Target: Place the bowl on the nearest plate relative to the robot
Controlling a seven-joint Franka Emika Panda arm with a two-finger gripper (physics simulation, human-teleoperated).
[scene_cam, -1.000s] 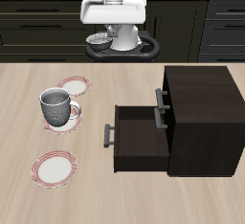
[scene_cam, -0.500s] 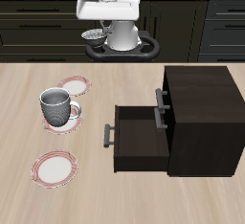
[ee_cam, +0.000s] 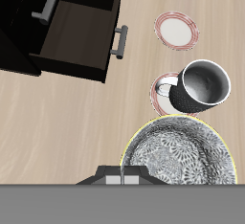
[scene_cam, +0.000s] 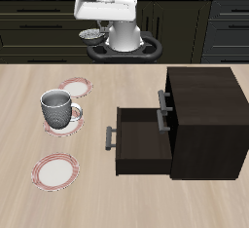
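My gripper (scene_cam: 97,30) is shut on the rim of the bowl (scene_cam: 92,37) and holds it high above the table's back edge, in front of my base. In the wrist view the bowl (ee_cam: 182,156) fills the foreground with its grey patterned inside, and the gripper (ee_cam: 124,176) clamps its rim. Three pink-rimmed plates lie in a row. The plate farthest back (scene_cam: 75,86), closest to my base, is bare. The bowl hides it in the wrist view. The middle plate (scene_cam: 66,129) carries a mug (scene_cam: 56,107). The front plate (scene_cam: 55,171) is bare.
A dark cabinet (scene_cam: 204,120) with its drawer (scene_cam: 136,139) pulled open stands beside the plates. The mug (ee_cam: 203,82) and the front plate (ee_cam: 178,31) also show in the wrist view, with the open drawer (ee_cam: 84,32).
My gripper has lifted the bowl higher and carried it a little sideways toward the plates' side. The plates, mug and cabinet have not moved.
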